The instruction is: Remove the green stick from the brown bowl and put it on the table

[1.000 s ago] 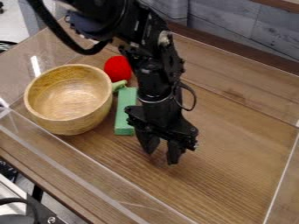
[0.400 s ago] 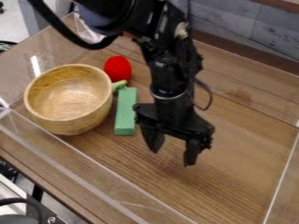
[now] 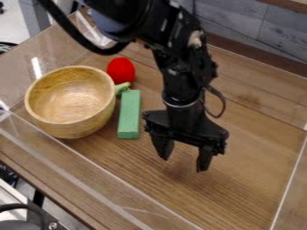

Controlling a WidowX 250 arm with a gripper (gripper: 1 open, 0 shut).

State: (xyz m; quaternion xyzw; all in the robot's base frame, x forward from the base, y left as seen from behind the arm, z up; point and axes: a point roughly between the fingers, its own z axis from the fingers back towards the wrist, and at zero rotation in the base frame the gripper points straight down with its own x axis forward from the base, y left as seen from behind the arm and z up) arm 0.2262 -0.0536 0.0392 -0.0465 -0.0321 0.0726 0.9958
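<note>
The green stick [image 3: 127, 114] lies flat on the table [image 3: 246, 180], just right of the brown bowl [image 3: 70, 101] and apart from its rim. The bowl is empty. My gripper [image 3: 184, 155] points down over the table to the right of the stick, open, with nothing between its fingers. It does not touch the stick.
A red ball [image 3: 120, 69] sits behind the stick, next to the bowl's far right side. Low clear acrylic walls [image 3: 72, 171] edge the table at the front and the right. The black arm [image 3: 180, 72] rises above the stick and ball.
The gripper has shifted right, away from the green stick, and its fingers have spread wider. The stick stays on the table beside the bowl.
</note>
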